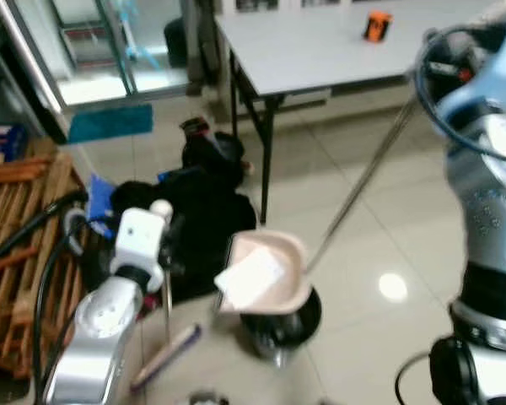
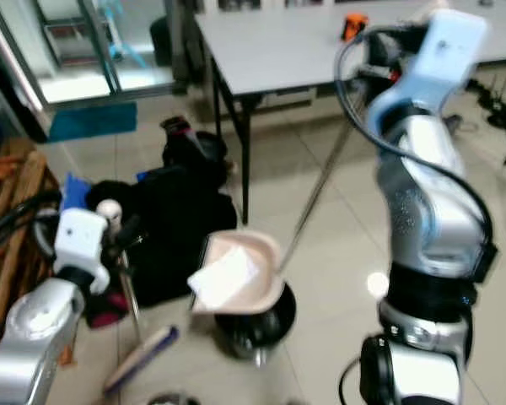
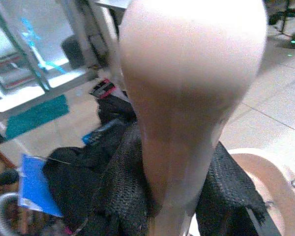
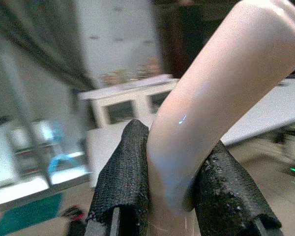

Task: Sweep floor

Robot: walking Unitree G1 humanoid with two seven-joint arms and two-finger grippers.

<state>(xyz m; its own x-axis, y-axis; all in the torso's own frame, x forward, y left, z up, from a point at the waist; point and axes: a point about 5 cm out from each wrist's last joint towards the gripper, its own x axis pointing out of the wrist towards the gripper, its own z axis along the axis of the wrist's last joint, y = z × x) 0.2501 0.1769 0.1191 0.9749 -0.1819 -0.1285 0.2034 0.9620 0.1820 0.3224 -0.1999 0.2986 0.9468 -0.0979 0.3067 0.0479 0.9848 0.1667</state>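
Left gripper (image 3: 172, 196): closed on the rounded pink top of the broom handle (image 3: 187, 73), with the black padded fingers (image 3: 123, 196) pressed against both sides of it. From this grip a thin metal shaft is seen running down to the broom head (image 1: 164, 354), which lies on the tiled floor (image 1: 388, 236) at the robot's lower left. Just beside it, a pink dustpan (image 1: 270, 270) is held tilted above the floor, a white crumpled sheet of paper (image 1: 249, 278) resting inside, and a black trash bin is seen beneath it. A long metal pole (image 1: 363, 181) is seen rising from the dustpan to the right gripper (image 4: 169, 196), raised high, whose fingers (image 4: 125, 182) are clamped on the pole's curved pink handle (image 4: 211, 98). Behind the dustpan a heap of black bags (image 1: 198, 211) is found beside a wooden pallet (image 1: 17, 245). Farther back, a grey folding table (image 1: 320, 46) carrying a small orange object (image 1: 377, 25) is shown.
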